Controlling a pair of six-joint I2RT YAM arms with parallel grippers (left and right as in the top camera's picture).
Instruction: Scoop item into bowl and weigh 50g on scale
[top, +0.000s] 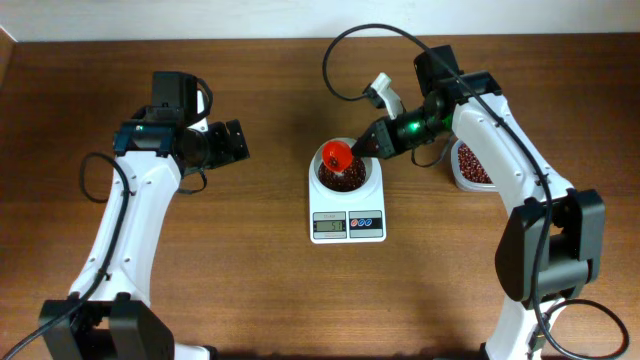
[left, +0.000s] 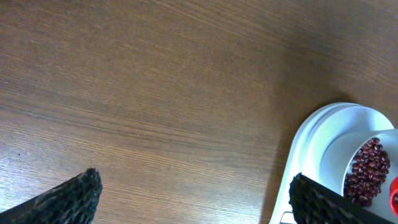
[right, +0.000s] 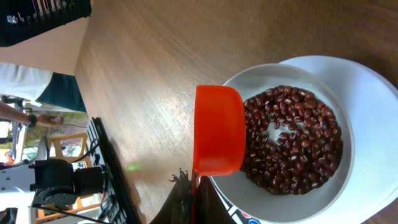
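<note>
The white scale (top: 347, 228) sits mid-table with the white bowl (top: 368, 180) on it, and dark red-brown beans (top: 345, 178) fill much of the bowl. My right gripper (top: 375, 142) is shut on the handle of a red scoop (top: 337, 154), which hangs over the bowl's far-left rim. In the right wrist view the scoop (right: 217, 130) is tipped on its side above the beans (right: 292, 146) in the bowl (right: 298, 198), so its inside is hidden. My left gripper (top: 240, 140) hovers open and empty, left of the scale (left: 305, 155).
At the right, under the right arm, a clear plastic tub (top: 470, 165) holds more beans. The scale's display and buttons (top: 347, 224) face the front edge, and the digits read about 50. A cable loops behind the right arm.
</note>
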